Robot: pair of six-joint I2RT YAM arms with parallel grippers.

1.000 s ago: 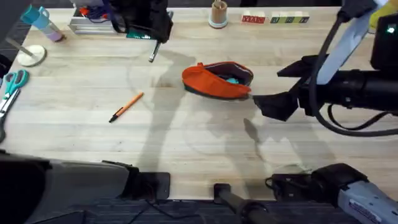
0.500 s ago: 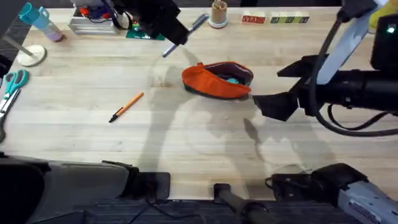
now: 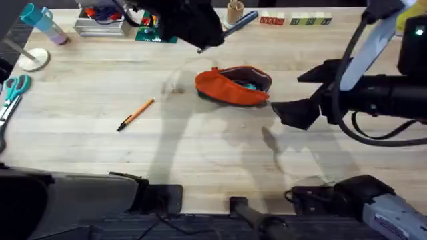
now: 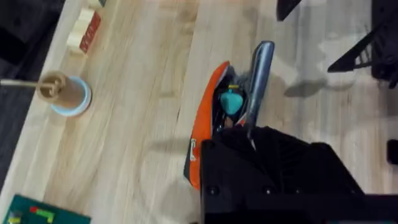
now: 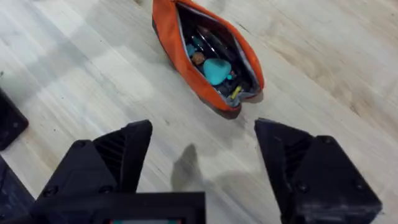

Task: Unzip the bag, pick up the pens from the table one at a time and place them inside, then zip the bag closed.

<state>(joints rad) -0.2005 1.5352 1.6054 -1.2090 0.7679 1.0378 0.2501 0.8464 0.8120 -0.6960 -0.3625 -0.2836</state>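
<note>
The orange bag [image 3: 230, 88] lies unzipped at the table's middle, its mouth gaping with small teal items inside [image 5: 214, 68]. Up behind the bag's far left side, my left gripper [image 3: 212, 37] is shut on a slim grey pen [image 3: 240, 21] that sticks out to the right. In the left wrist view that grey pen [image 4: 258, 78] hangs above the open bag [image 4: 202, 127]. An orange pen [image 3: 135, 115] with a dark tip lies on the table [image 3: 200, 153] left of the bag. My right gripper [image 3: 283, 110] is open and empty just right of the bag, fingers [image 5: 118, 155] spread.
Teal-handled scissors [image 3: 13, 92] lie at the left edge, with a white disc [image 3: 33, 60] and a blue bottle [image 3: 40, 21] behind them. Along the far edge stand a tray [image 3: 100, 25], a green baseplate [image 3: 152, 35], a cup [image 3: 233, 15] and lettered blocks [image 3: 293, 21].
My left gripper has carried the grey pen to the right along the far side, from beside the green baseplate toward the bag. The right arm, the bag and the orange pen have not moved.
</note>
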